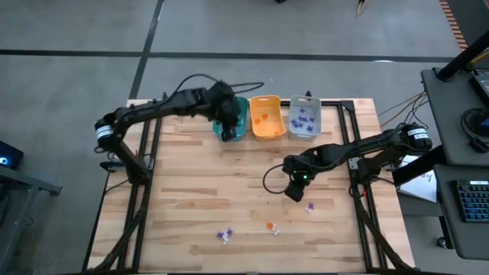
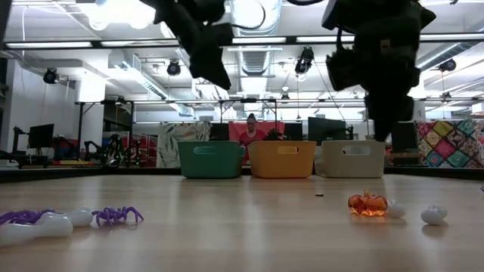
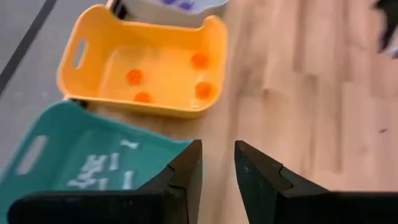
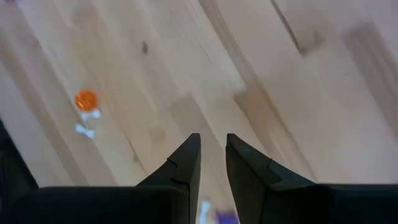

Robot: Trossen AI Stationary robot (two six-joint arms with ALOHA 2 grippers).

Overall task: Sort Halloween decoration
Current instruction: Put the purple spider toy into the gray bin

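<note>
Purple trinket [image 1: 309,207] just beside right gripper [image 1: 294,194], ungripped.

Matt wooden table [image 1: 191,198], plastic bins [image 1: 268,118]

Open tabletop [image 1: 191,191] mid-table; three bins [image 1: 267,118] along far edge, trinkets [image 1: 269,226] near front.

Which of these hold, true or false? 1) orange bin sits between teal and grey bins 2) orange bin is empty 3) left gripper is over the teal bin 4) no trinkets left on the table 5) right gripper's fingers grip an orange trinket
1) True: the orange bin sits between the teal bin and the grey bin.
2) False: it holds orange trinkets.
3) True: the left gripper hangs over the teal bin.
4) False: purple trinkets and an orange pumpkin remain.
5) False: the right gripper holds nothing between its fingers.
</note>
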